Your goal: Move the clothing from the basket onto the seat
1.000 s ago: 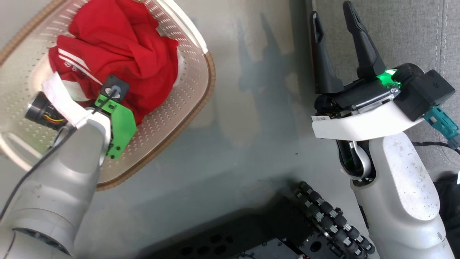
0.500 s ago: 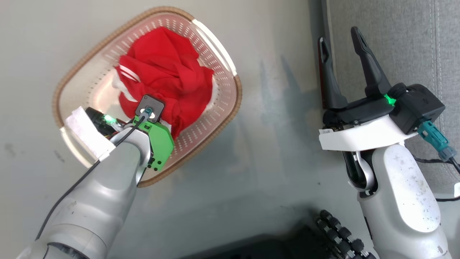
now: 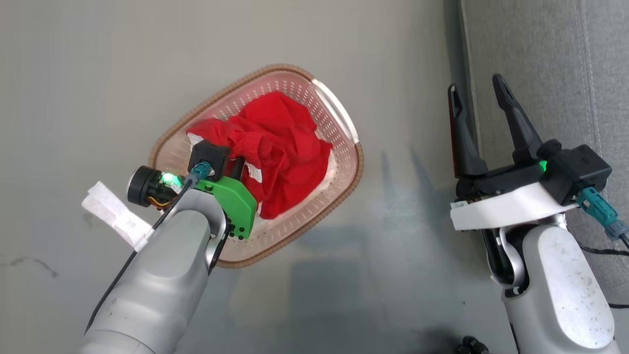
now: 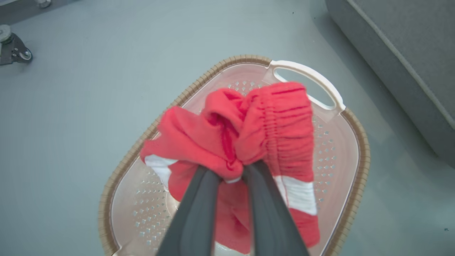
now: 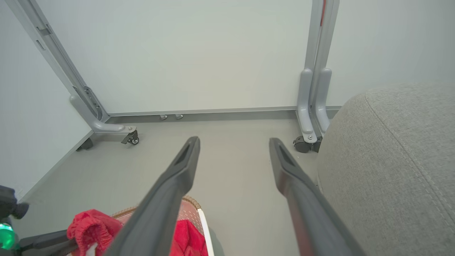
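Observation:
The red clothing (image 3: 285, 152) with white stripes lies bunched in the cream basket (image 3: 344, 132), which stands on the grey floor. My left gripper (image 4: 234, 175) is shut on a ribbed red fold of the clothing (image 4: 256, 131), raised above the basket (image 4: 362, 160). In the head view a dark finger of it shows past the green mount. My right gripper (image 3: 479, 91) stands open and holds nothing, at the edge of the grey seat (image 3: 540, 73). In the right wrist view this gripper (image 5: 234, 142) points over the floor, with the seat (image 5: 391, 167) at its right and the clothing (image 5: 92, 224) at lower left.
Grey frame legs on castors (image 5: 129, 137) (image 5: 305, 142) stand against the white wall beyond the basket. Another castor (image 4: 14, 49) sits on the floor at the far left. Open floor (image 3: 403, 206) lies between basket and seat.
The head camera has pulled back, so the basket looks smaller and nearer the middle. My left gripper has risen with a bunch of the clothing. The right gripper stays open.

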